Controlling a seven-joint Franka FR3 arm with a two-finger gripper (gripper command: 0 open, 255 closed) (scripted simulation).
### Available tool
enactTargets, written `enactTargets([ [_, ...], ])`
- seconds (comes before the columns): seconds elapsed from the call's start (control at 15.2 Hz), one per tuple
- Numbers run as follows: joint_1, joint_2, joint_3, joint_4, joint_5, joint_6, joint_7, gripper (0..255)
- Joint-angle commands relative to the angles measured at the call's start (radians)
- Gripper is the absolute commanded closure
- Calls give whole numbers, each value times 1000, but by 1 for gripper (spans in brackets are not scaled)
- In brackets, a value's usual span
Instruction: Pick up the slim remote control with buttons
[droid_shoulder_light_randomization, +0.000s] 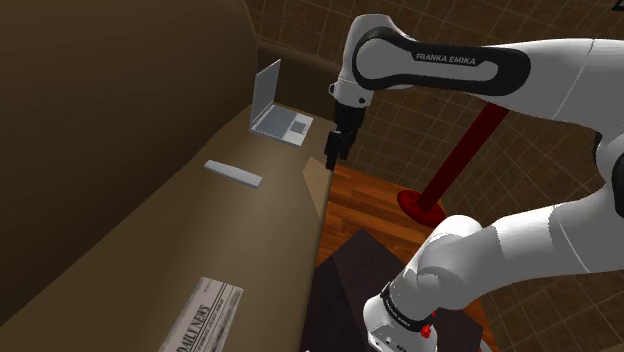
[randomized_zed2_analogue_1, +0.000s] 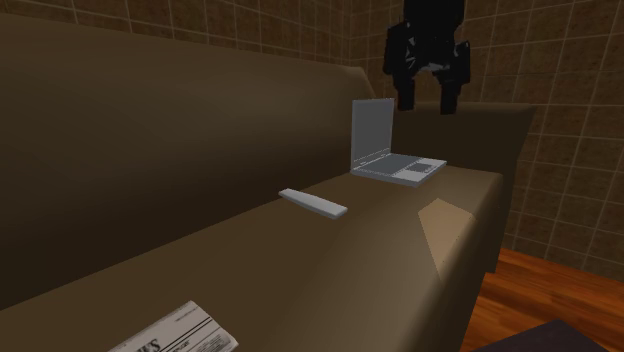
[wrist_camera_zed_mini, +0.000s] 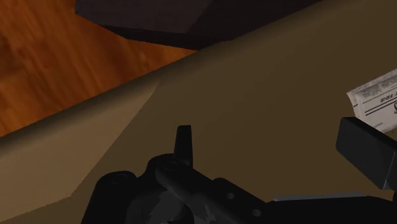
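Shoulder view: you have the remote (droid_shoulder_light_randomization: 233, 173) lying on the sofa (droid_shoulder_light_randomization: 200, 235) at 9 o'clock from the gripper (droid_shoulder_light_randomization: 335, 156), long axis 10 to 4. Second exterior view: it's at 8 o'clock, well apart. Wrist view: fingers (wrist_camera_zed_mini: 183, 144) stand wide, empty.

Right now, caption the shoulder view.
Open pincer hovers near laptop; grey remote lies on sofa between laptop and newspaper.
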Motion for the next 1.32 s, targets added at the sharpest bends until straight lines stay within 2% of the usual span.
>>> enactTargets([
  [0.0, 7, 56, 2, 5, -2, 59, -12, 0],
  [0.66, 34, 419, 14, 168, -13, 290, -68, 0],
  [1.25, 52, 753, 32, 424, -31, 398, -104, 0],
])
